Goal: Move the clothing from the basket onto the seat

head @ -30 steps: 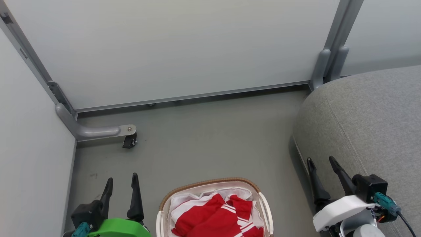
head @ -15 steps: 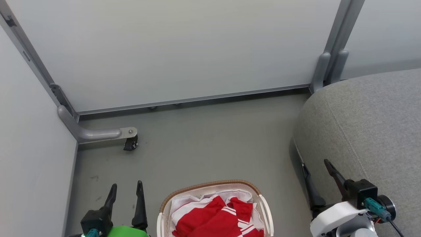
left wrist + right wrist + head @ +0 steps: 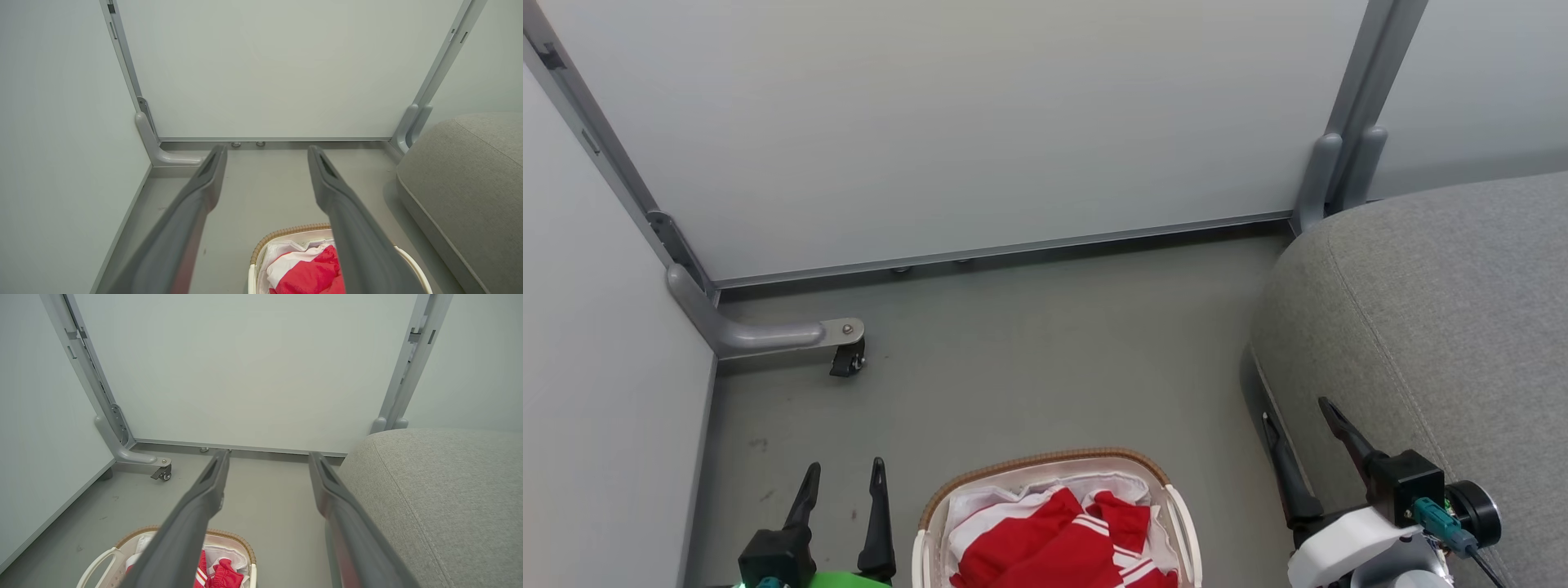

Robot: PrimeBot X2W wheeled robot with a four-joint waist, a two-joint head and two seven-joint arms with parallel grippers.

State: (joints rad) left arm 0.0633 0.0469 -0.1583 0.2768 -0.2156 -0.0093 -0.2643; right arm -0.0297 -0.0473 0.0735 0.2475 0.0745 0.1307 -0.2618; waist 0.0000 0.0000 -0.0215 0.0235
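head view: left gripper [image 3: 845,465] and right gripper [image 3: 1294,410] low at the near corners, both spread wide, holding nothing. between them the basket [image 3: 1045,456] on the floor [image 3: 1029,359], red clothing [image 3: 1045,543] heaped inside. grey seat [image 3: 1437,310] alongside right gripper. pale panel wall [image 3: 980,122] beyond.

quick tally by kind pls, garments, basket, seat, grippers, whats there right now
red garments: 2, striped jersey, plain piece
basket: 1
seat: 1
grippers: 2, left gripper, right gripper
total: 6
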